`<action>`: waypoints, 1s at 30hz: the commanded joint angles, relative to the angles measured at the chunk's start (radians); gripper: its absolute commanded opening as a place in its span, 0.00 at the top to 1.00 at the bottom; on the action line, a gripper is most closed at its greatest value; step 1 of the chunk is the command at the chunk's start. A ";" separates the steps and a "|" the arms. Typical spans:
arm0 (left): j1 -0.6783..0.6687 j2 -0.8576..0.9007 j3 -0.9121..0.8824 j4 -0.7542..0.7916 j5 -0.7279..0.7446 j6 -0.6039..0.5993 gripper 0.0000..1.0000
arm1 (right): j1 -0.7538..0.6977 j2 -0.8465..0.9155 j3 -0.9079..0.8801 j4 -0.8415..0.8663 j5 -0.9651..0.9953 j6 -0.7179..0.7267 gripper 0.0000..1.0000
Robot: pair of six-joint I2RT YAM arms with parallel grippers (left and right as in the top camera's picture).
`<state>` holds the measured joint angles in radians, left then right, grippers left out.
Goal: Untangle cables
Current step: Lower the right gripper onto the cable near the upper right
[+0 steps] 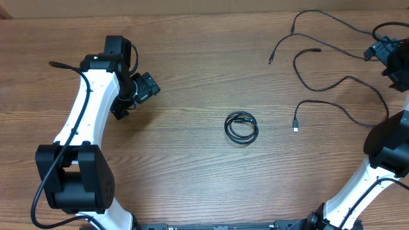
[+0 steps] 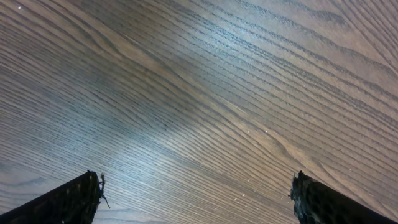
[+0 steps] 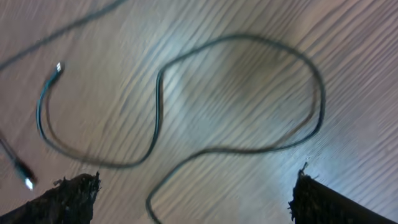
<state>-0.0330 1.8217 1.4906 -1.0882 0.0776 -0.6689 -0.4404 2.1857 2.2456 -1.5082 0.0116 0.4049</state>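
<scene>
A coiled black cable bundle (image 1: pixel 241 128) lies near the middle of the wooden table. Loose black cables (image 1: pixel 319 61) sprawl at the back right; one ends in a silver-tipped plug (image 1: pixel 296 124), another in a small plug (image 1: pixel 270 61). My right gripper (image 1: pixel 391 64) is at the far right edge above these strands, open and empty; in the right wrist view (image 3: pixel 196 193) a looping cable strand (image 3: pixel 249 93) lies below the jaws, blurred. My left gripper (image 1: pixel 121 110) is far left of the coil, open and empty over bare wood in the left wrist view (image 2: pixel 196 196).
The wooden table (image 1: pixel 192 76) fills the view. The white left arm (image 1: pixel 83 121) with its black base stands at front left. The right arm (image 1: pixel 377 172) rises at front right.
</scene>
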 commanded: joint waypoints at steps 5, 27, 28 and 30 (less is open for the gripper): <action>-0.001 -0.010 0.003 0.000 -0.006 0.026 0.00 | 0.038 0.008 -0.062 -0.084 -0.068 -0.016 0.00; -0.001 -0.010 0.003 0.008 -0.006 0.026 0.00 | 0.330 0.008 -0.597 0.299 -0.170 -0.008 0.30; -0.001 -0.010 0.003 0.008 -0.006 0.026 0.00 | 0.336 0.008 -0.597 0.302 -0.170 -0.007 0.34; -0.001 -0.010 0.003 0.008 -0.006 0.026 0.00 | 0.343 0.009 -0.598 0.307 -0.170 -0.004 0.39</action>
<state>-0.0330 1.8217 1.4906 -1.0828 0.0776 -0.6689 -0.1024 2.1864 1.6527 -1.2072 -0.1555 0.3939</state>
